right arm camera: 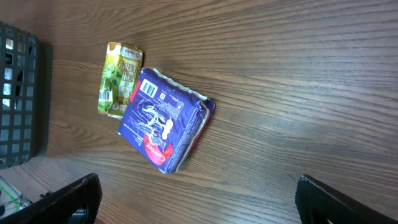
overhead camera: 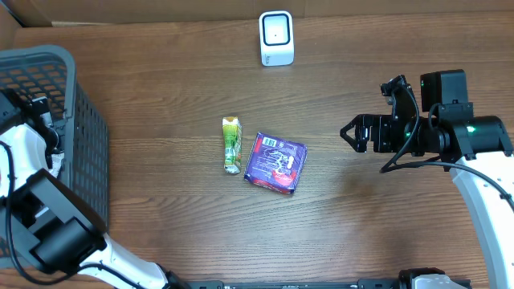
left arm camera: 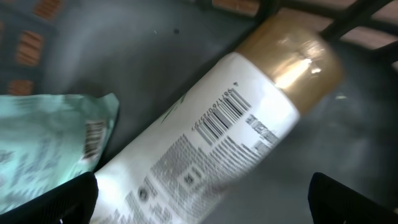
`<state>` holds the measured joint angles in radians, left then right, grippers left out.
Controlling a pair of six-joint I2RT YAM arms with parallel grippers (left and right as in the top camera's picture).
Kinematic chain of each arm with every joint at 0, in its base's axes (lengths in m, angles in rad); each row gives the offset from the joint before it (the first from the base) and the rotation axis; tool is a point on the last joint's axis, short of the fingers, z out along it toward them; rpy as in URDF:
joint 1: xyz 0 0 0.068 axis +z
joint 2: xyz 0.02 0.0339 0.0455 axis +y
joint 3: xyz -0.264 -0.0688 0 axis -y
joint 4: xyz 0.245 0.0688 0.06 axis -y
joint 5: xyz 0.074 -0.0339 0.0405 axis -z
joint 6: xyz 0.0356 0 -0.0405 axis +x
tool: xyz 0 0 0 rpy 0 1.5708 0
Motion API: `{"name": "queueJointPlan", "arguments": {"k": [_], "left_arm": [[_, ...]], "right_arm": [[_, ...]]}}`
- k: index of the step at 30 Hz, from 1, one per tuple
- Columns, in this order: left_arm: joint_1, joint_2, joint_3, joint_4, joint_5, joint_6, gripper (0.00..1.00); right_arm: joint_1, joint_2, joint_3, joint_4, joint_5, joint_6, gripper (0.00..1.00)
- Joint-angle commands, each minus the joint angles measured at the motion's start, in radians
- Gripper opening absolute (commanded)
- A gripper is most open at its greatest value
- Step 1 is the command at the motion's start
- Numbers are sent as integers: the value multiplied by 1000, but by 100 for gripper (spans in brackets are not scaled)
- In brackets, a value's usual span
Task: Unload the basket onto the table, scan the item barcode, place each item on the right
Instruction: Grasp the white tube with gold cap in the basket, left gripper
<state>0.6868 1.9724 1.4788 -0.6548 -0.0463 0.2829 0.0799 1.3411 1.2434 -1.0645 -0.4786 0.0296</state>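
Note:
My left gripper (left arm camera: pixel 202 208) is down inside the dark basket (overhead camera: pixel 48 96), open, with both black fingertips (left arm camera: pixel 68 202) at the lower corners of the left wrist view. Just ahead of it lies a white bottle (left arm camera: pixel 211 137) with a gold cap (left arm camera: pixel 295 53), tilted, its barcode (left arm camera: pixel 221 115) facing up; its lower end reaches in beside the left fingertip. My right gripper (overhead camera: pixel 347 133) hovers open over the table, right of a purple packet (overhead camera: pixel 275 162) and a green packet (overhead camera: pixel 232 144). The white scanner (overhead camera: pixel 275 38) stands at the far edge.
A teal packet (left arm camera: pixel 46 146) with its own barcode lies beside the bottle in the basket. In the right wrist view the purple packet (right arm camera: pixel 165 124) and green packet (right arm camera: pixel 119 81) lie ahead of the fingers, with the basket wall (right arm camera: pixel 18 93) at the left.

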Motion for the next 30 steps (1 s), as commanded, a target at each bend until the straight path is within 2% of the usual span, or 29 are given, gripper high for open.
{"name": "queueJointPlan", "arguments": {"k": [1, 7, 10, 11, 13, 16, 17, 24, 30], "left_arm": [[2, 44, -3, 9, -17, 88, 100], [3, 119, -3, 21, -16, 102, 96], [3, 154, -3, 20, -14, 94, 86], [3, 163, -3, 20, -10, 87, 79], [3, 166, -3, 20, -5, 62, 57], [3, 165, -2, 18, -6, 20, 11], [3, 165, -2, 11, -6, 15, 4], [3, 144, 34, -86, -17, -11, 4], [3, 78, 232, -269, -17, -98, 4]], "right_arm": [[4, -3, 24, 0, 6, -3, 100], [4, -3, 24, -11, 6, -3, 100], [4, -3, 24, -11, 6, -3, 100], [4, -3, 24, -11, 6, -3, 100], [4, -3, 24, -11, 6, -3, 100], [4, -3, 24, -10, 6, -3, 100], [4, -3, 24, -10, 6, -3, 100], [4, -3, 24, -7, 7, -3, 100], [4, -3, 24, -3, 6, -3, 100]]}}
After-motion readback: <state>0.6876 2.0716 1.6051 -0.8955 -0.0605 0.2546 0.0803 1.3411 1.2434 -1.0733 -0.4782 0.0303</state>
